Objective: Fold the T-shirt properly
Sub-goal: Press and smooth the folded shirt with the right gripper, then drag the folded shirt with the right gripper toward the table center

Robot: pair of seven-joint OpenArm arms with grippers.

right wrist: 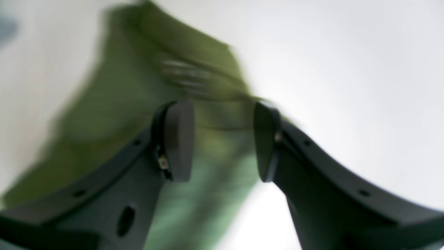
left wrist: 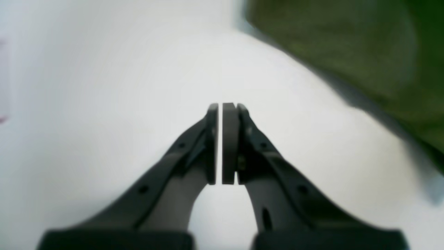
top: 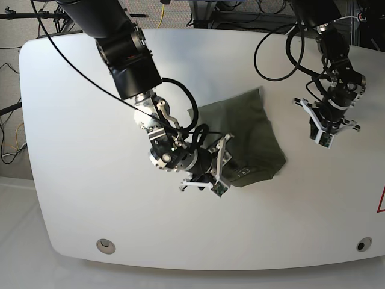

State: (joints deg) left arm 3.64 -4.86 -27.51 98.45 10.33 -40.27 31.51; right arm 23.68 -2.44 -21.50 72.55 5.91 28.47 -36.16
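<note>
The olive-green T-shirt (top: 249, 135) lies bunched into a compact, roughly folded shape at the middle of the white table (top: 84, 156). My right gripper (top: 227, 159) hovers over its near-left edge. In the right wrist view, the right gripper (right wrist: 222, 139) is open, and the blurred T-shirt (right wrist: 131, 104) shows beneath and between the pads, with nothing clamped. My left gripper (top: 322, 137) hangs over bare table to the right of the shirt. The left wrist view has the left gripper (left wrist: 220, 106) shut on nothing, and the T-shirt (left wrist: 347, 45) fills the upper right corner.
The table's rounded front edge carries two small round holes (top: 106, 244) (top: 361, 245). A red mark (top: 380, 201) sits at the right edge. Black cables (top: 277, 54) loop from both arms, and more wiring lies behind the table.
</note>
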